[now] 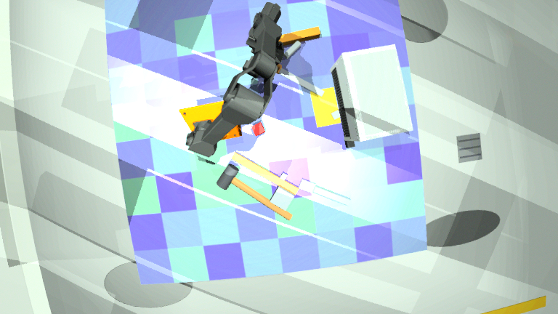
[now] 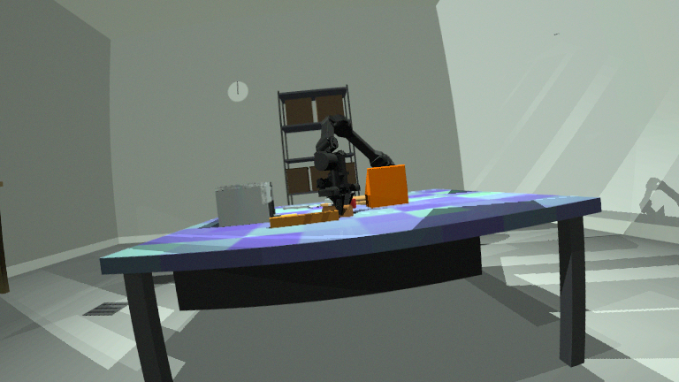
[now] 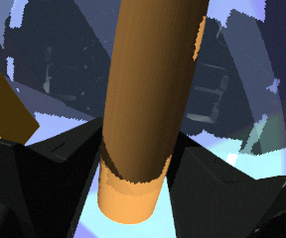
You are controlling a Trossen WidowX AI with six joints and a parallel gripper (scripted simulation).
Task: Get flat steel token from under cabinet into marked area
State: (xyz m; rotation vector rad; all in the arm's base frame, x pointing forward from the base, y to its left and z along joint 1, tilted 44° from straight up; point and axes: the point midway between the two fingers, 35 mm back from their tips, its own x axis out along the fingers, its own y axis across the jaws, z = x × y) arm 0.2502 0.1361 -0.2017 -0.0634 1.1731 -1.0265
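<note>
The pale cabinet point(image 1: 376, 92) point(image 2: 242, 205) stands with its dark vent slots facing the yellow marked area point(image 1: 324, 115). A small pale flat piece point(image 1: 336, 114), which looks like the token, lies on the yellow at its cabinet side; its far edge is close to the cabinet front, and I cannot tell whether it is wholly inside. My gripper point(image 2: 341, 210) point(image 3: 137, 131) is shut on a round wooden handle point(image 3: 145, 89). The tool's long pale shaft point(image 1: 302, 82) reaches from under the arm to the marked area's upper left corner, apart from the pale piece. Its height above the table is unclear.
An orange bar point(image 1: 302, 35) point(image 2: 302, 218) and a short pale block point(image 1: 293, 49) lie beside the gripper. A red block point(image 1: 258, 129) lies near the orange panel point(image 1: 201, 113) point(image 2: 386, 186). A mallet point(image 1: 227, 176), a wooden stick point(image 1: 259, 168) and a pale-bladed tool point(image 1: 330, 194) lie farther down.
</note>
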